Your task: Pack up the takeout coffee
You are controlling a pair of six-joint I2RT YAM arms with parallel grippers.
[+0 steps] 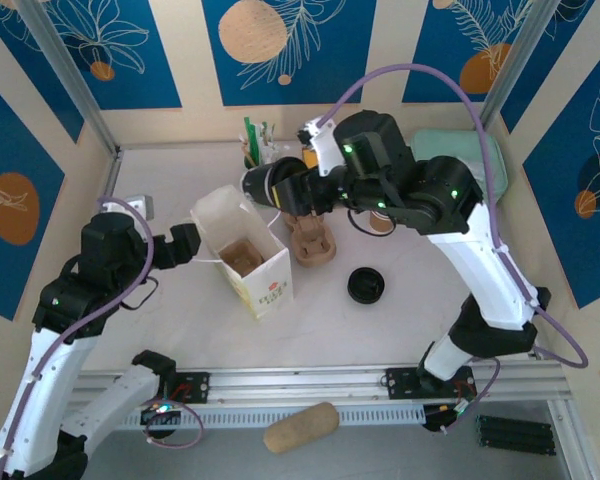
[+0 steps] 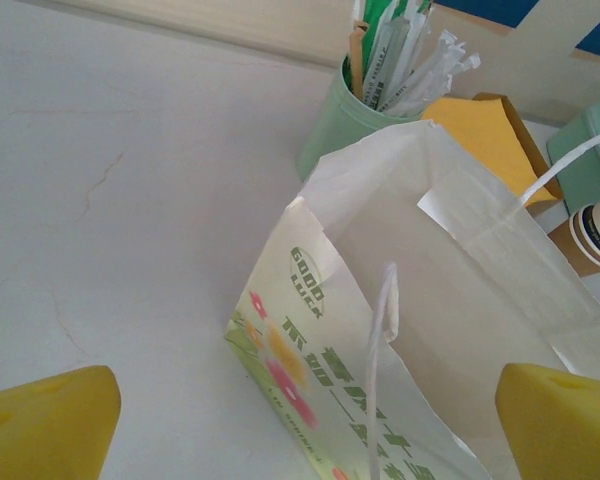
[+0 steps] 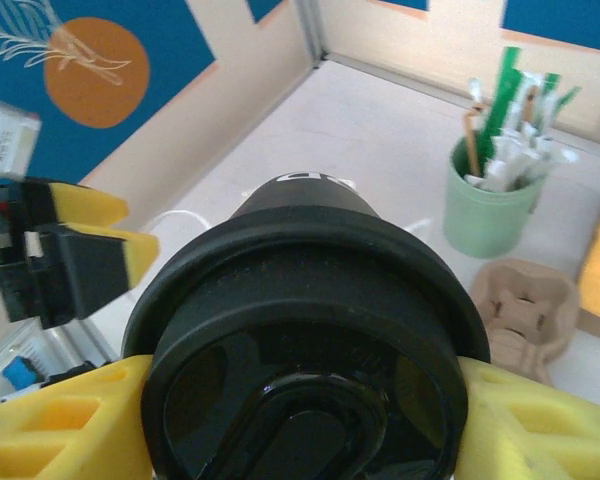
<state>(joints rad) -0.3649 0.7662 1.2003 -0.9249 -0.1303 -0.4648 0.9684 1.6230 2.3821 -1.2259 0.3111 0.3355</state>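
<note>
**Right gripper clamped on the coffee, just past the bag's far rim**

Near left, the left gripper [image 1: 187, 246] stands wide apart and holds nothing, its yellow fingertips [image 2: 45, 425] flanking the left side of the white printed paper bag [image 1: 248, 255], whose mouth faces up. To the bag's right, a loose round black plastic lid [image 1: 366, 286] lies on the white table [image 1: 410, 322], and a brown moulded cardboard cup carrier [image 1: 312, 243] sits just beyond it. Farther back, the right gripper [image 3: 300, 410] grips the takeout coffee [image 3: 300, 330] by its round black plastic lid, above the table, just past the bag's far rim and outside the bag. Farthest is a pale green tub of straws [image 3: 490, 205].
</note>
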